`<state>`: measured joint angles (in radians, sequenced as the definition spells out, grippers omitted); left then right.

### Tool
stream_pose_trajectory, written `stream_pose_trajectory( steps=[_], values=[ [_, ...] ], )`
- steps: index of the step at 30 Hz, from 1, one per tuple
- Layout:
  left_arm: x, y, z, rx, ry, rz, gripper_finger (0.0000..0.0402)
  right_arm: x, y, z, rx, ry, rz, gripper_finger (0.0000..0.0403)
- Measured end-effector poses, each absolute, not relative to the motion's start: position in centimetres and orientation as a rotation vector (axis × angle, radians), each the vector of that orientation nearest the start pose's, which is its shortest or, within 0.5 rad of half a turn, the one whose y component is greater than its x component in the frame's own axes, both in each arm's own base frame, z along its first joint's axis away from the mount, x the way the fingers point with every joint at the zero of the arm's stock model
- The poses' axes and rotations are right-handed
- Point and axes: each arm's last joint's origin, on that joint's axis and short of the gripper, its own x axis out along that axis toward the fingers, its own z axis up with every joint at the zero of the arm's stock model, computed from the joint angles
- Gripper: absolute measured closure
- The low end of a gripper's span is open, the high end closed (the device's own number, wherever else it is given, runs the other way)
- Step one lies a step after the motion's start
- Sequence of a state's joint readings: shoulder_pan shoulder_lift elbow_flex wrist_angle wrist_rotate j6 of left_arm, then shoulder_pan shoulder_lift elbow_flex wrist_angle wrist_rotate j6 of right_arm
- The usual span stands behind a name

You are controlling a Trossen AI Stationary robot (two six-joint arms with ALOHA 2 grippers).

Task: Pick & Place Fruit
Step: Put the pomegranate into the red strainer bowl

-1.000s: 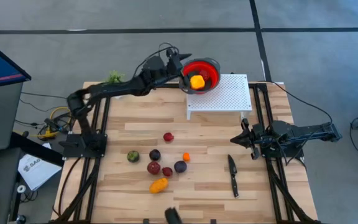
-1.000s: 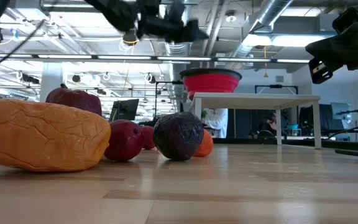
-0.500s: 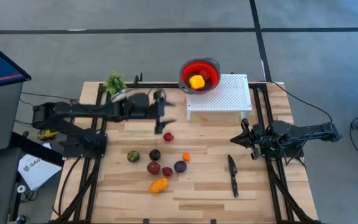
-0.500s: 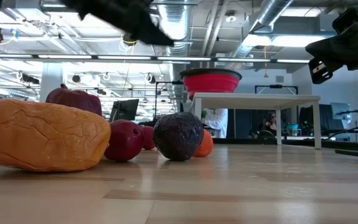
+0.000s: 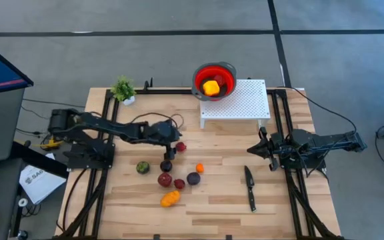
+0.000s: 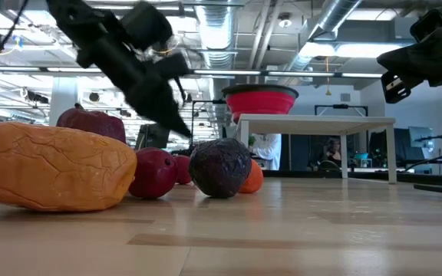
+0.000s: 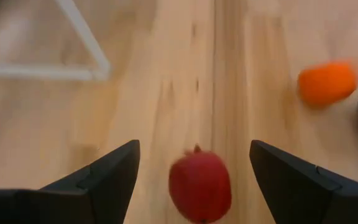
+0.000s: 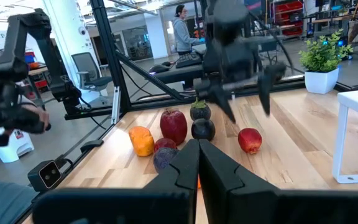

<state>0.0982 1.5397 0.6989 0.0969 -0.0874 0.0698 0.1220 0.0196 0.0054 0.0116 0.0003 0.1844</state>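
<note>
On the wooden bench, a small red fruit is sat right between the spread-wide fingers of the left gripper, nothing grabbed. The right gripper is parked clenched, well apart.

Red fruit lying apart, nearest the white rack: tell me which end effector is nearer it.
Left. The left end effector hovers open just beside the red fruit; the right end effector waits shut across the table.
</note>
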Motion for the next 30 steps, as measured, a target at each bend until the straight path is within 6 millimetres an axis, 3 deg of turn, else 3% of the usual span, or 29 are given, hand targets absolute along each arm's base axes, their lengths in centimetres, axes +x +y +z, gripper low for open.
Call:
stream_pose_trajectory(
  steps=[6,12,22,26,30],
  values=[
    [29.8,3.2,13.4,0.058,0.89,0.136,0.0105,9.8,1.2,16.5,0.184,0.013,0.121,0.0397],
    [29.8,3.2,13.2,0.086,0.899,0.12,0.0118,9.8,1.2,16.5,0.184,0.014,0.121,0.0397],
    [30.0,3.0,13.3,0.04,0.867,0.052,0.0262,9.8,1.2,16.5,0.184,0.014,0.121,0.0397],
    [30.7,2.9,14.0,-0.036,0.764,0.027,0.0262,9.8,1.2,16.5,0.184,0.014,0.121,0.0397],
    [31.9,2.4,15.5,-0.102,0.566,-0.005,0.0233,9.8,1.2,16.5,0.184,0.014,0.121,0.0397]
  ],
)
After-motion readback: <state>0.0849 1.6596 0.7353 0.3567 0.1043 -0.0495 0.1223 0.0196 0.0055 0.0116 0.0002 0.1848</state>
